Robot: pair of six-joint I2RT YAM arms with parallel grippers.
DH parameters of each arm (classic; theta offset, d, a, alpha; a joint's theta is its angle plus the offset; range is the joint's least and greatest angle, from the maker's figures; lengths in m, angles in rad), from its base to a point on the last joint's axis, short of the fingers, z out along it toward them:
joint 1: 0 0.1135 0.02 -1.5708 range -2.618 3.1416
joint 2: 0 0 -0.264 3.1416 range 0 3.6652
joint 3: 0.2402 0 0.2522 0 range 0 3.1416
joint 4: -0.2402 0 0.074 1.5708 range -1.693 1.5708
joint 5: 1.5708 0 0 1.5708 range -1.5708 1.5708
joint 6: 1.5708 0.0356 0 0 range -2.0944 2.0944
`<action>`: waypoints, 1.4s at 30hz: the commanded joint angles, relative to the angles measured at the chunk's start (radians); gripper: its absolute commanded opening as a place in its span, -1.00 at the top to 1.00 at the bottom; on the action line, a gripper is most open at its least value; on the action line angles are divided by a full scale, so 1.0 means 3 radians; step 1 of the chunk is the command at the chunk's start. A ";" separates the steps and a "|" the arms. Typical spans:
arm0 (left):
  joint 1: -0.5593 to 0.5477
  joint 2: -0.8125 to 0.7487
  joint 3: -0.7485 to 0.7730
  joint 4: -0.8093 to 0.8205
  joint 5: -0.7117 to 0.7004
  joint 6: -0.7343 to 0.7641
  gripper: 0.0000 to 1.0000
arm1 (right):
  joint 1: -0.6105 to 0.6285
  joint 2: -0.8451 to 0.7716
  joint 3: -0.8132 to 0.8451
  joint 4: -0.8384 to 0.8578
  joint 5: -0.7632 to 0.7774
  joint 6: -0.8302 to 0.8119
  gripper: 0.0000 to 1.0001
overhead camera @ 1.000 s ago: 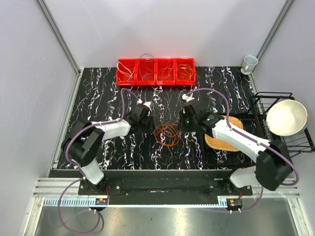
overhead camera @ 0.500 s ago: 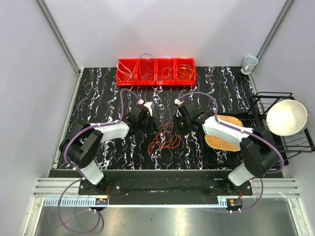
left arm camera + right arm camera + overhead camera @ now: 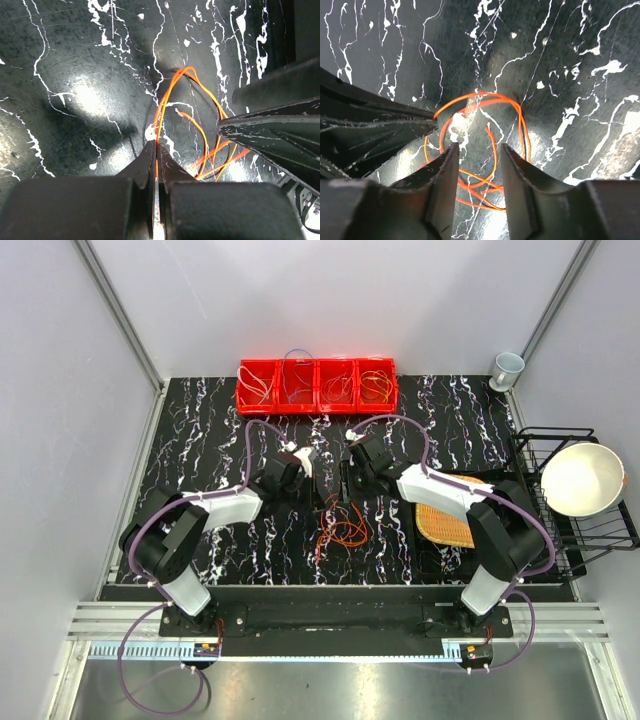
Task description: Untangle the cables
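A tangle of thin orange and red cables (image 3: pixel 343 528) lies on the black marbled table in front of both arms. My left gripper (image 3: pixel 320 496) is shut on one orange cable (image 3: pixel 161 107), which runs up between its closed fingertips (image 3: pixel 156 150). That strand leads away into loose orange loops (image 3: pixel 210 145). My right gripper (image 3: pixel 345 488) is open, close to the left one. Its fingers (image 3: pixel 447 160) straddle the orange coil (image 3: pixel 480 102) from above without touching it. One cable end is visible in the tangle.
A row of red bins (image 3: pixel 317 386) holding sorted cables stands at the back. A woven mat (image 3: pixel 450 512) lies right of the tangle. A dish rack (image 3: pixel 600 525) with a white bowl (image 3: pixel 580 478) is at the right edge, a cup (image 3: pixel 507 368) at the back right.
My right gripper has swung left and back, ending beside the left gripper. The cable bundle has been drawn out from a round coil into a longer shape toward the grippers.
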 commanded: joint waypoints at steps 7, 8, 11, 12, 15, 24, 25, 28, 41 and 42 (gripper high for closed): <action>-0.0042 -0.0126 0.0002 0.0185 0.0069 0.0096 1.00 | 0.0015 0.0047 0.0143 0.0110 0.0057 -0.0155 -0.13; -0.0042 -0.0121 0.0002 0.0185 0.0074 0.0096 1.00 | 0.0015 -0.0014 0.0122 0.0100 0.0032 -0.0181 -0.28; -0.0042 -0.0111 0.0017 0.0160 0.0069 0.0101 1.00 | 0.0010 -0.0202 0.0031 0.0023 0.0097 -0.0268 -0.52; -0.0042 -0.0106 0.0022 0.0165 0.0079 0.0101 1.00 | 0.0010 -0.0249 -0.0010 0.0018 0.0189 -0.0278 -0.59; -0.0047 -0.0106 0.0022 0.0165 0.0069 0.0101 1.00 | 0.0015 -0.0362 -0.0082 -0.0079 0.0200 -0.0253 -0.63; -0.0047 -0.0096 0.0027 0.0149 0.0054 0.0096 1.00 | 0.0015 -0.0883 -0.0680 0.0287 -0.0473 0.0962 -0.73; -0.0047 -0.0101 0.0027 0.0149 0.0049 0.0091 1.00 | 0.0020 -0.0990 -0.0751 0.0380 -0.0525 0.1283 -0.75; -0.0052 -0.0106 0.0022 0.0149 0.0049 0.0091 1.00 | 0.0020 -0.1154 -0.1033 0.0789 -0.0618 0.1887 -0.78; -0.0063 -0.0136 -0.0013 0.0175 0.0039 0.0086 1.00 | 0.0020 -0.0802 -0.1586 0.1915 -0.0736 0.2922 -0.84; -0.0063 -0.0137 -0.0019 0.0180 0.0039 0.0091 1.00 | 0.0020 -0.0781 -0.1586 0.1925 -0.0725 0.2948 -0.85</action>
